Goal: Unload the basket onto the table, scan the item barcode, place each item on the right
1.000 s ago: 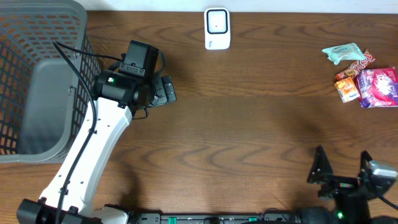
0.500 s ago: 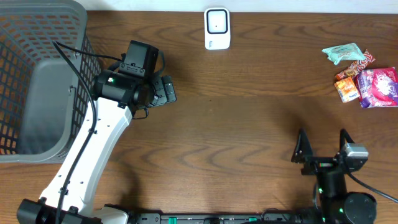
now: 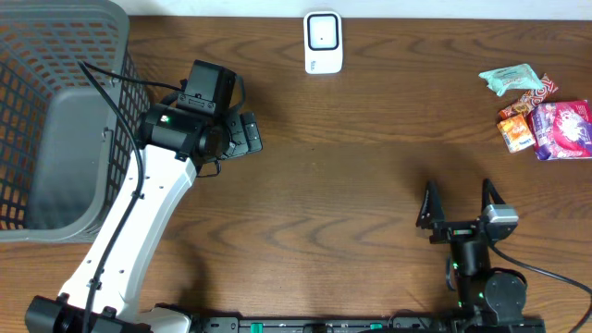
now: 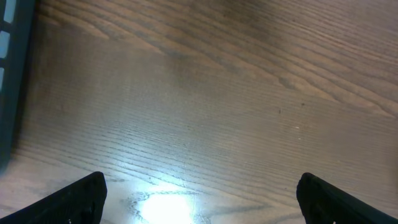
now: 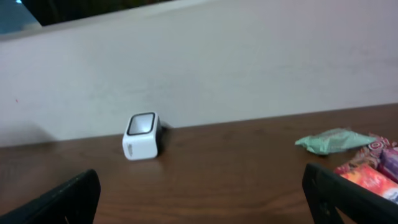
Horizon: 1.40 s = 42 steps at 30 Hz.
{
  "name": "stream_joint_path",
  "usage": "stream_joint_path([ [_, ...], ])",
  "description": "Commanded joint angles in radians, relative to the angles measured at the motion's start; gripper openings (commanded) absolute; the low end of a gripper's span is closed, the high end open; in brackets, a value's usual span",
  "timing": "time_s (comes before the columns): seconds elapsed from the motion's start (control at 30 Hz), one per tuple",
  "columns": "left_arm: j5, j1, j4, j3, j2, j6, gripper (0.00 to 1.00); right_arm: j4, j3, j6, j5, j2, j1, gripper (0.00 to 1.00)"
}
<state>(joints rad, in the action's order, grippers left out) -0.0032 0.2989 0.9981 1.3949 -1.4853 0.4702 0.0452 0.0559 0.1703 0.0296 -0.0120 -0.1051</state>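
You are holding nothing: right gripper [image 3: 458, 185] and left gripper [image 3: 245, 135] are both gaping empty. The snacks [image 3: 546, 120] are lying bunched at the far right, well apart from the scanner [image 3: 323, 42]; reaching in, you are risking pinching two together.

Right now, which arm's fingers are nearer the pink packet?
Right. The right fingers stand open below and left of the pink packet in the overhead view; the left fingers are far left of it, near the basket.
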Motion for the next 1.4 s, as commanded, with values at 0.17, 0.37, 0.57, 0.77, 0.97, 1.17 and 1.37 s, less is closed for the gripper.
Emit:
stream_joint_path([
  [0.17, -0.009, -0.003, 0.004, 0.009, -0.004, -0.01, 0.98, 0.035, -0.05, -0.011, 0.029, 0.006, -0.002, 0.99],
  [0.37, -0.009, -0.003, 0.004, 0.009, -0.005, -0.01, 0.98, 0.013, -0.05, -0.008, 0.047, 0.006, 0.021, 0.99],
  [0.57, -0.009, -0.003, 0.004, 0.009, -0.004, -0.01, 0.98, -0.1, -0.05, 0.02, 0.048, 0.006, 0.021, 0.99],
  [0.77, -0.009, -0.003, 0.004, 0.009, -0.004, -0.01, 0.98, -0.113, -0.05, 0.015, 0.047, 0.006, 0.02, 0.99],
  [0.97, -0.009, -0.003, 0.004, 0.009, -0.004, -0.01, 0.98, -0.113, -0.05, 0.016, 0.04, 0.006, 0.019, 0.99],
  [1.17, -0.009, -0.003, 0.004, 0.009, -0.004, -0.01, 0.98, -0.114, -0.05, -0.014, 0.048, 0.006, 0.019, 0.99],
  [1.37, -0.009, -0.003, 0.004, 0.009, -0.005, -0.01, 0.98, -0.116, -0.05, -0.1, 0.049, 0.007, 0.019, 0.99],
])
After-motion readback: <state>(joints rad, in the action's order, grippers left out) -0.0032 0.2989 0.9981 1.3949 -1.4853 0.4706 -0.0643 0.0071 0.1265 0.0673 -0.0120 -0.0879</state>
